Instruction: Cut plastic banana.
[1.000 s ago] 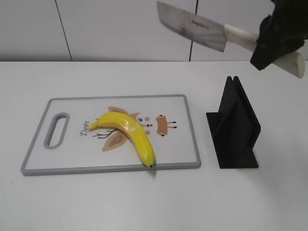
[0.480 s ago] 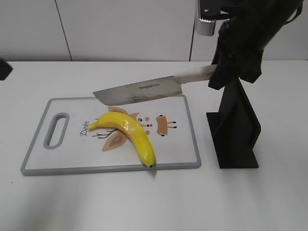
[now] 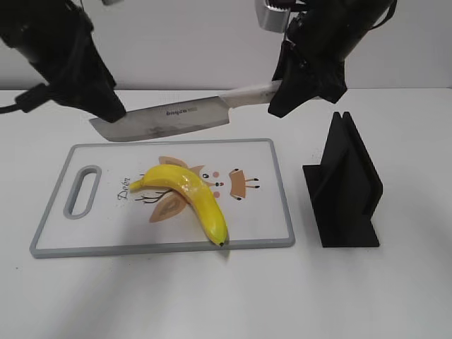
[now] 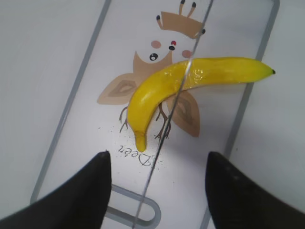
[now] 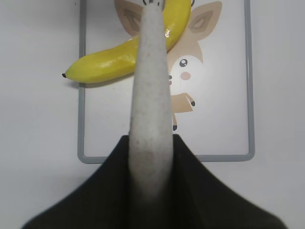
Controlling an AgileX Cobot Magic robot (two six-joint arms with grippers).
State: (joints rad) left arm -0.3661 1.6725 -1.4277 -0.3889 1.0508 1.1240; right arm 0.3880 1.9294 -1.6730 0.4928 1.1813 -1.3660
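Since half a second earlier, the cleaver [image 3: 164, 120] had swung further left and levelled out, and the left gripper [image 3: 99, 99] had come in over the board's far left corner, beside the blade's tip.

In the exterior view, the right gripper [image 3: 282, 88] gripped the knife's white handle, the blade hanging above the far edge of the cutting board [image 3: 275, 191]. The plastic banana [image 3: 189, 196] lay whole on the board, stem to the left, dark tip at the near edge. A black knife stand [image 3: 344, 185] stood to the right.

In the left wrist view, the left gripper's fingers [image 4: 81, 195] stood apart, holding nothing, with the blade's thin edge [image 4: 171, 114] running between them across the banana [image 4: 190, 81].

In the right wrist view, the handle [image 5: 150, 95] sat clamped in the closed claw, pointing over the banana [image 5: 124, 57].

The step looked like alignment before the cut. Next, the blade likely needed lowering squarely onto the fruit's middle, perhaps with the left claw steadying.
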